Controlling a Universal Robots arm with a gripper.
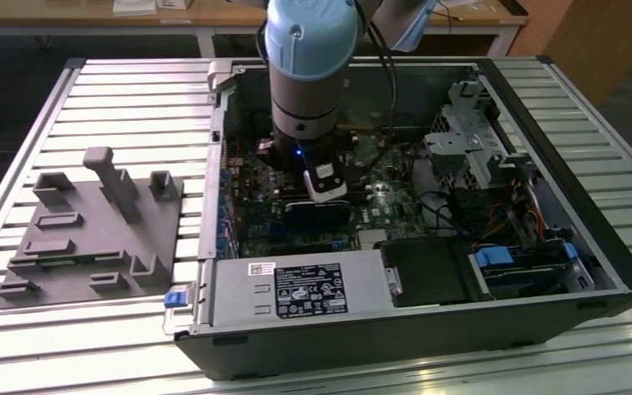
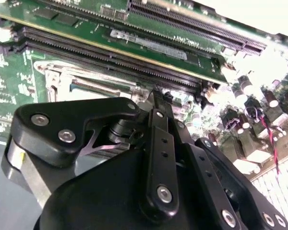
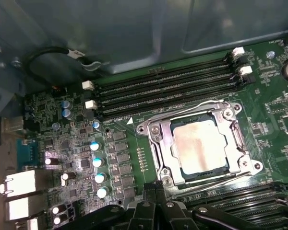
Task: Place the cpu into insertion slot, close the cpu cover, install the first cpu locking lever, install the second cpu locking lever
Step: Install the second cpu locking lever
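Item: cpu [image 3: 198, 140], pale tan-silver square, lying flat in the insertion slot [image 3: 199, 170] on the green motherboard [image 3: 129, 143]; right of centre in the first wrist view.

Item: cpu cover [image 3: 169, 146], silvery frame, down around the chip, which shows through its window. A thin wire lever [image 3: 216, 181] runs along the frame's lower edge; whether it is hooked cannot be told.

Item: end effector [image 3: 156, 191], black linkage at the bottom centre of the first wrist view. Its fingers meet at a narrow tip with nothing between them. The tip sits just beside the socket's lower-left corner; the chip lies up and to the right of it in that picture.

Item: memory slots [image 3: 168, 91], long and black, lying across the upper middle of that view, beyond the socket from the tip.

Item: open computer case [image 1: 579, 239] on the slatted table [image 1: 129, 107], arm [image 1: 310, 74] reaching straight down into it at the centre of the exterior view.
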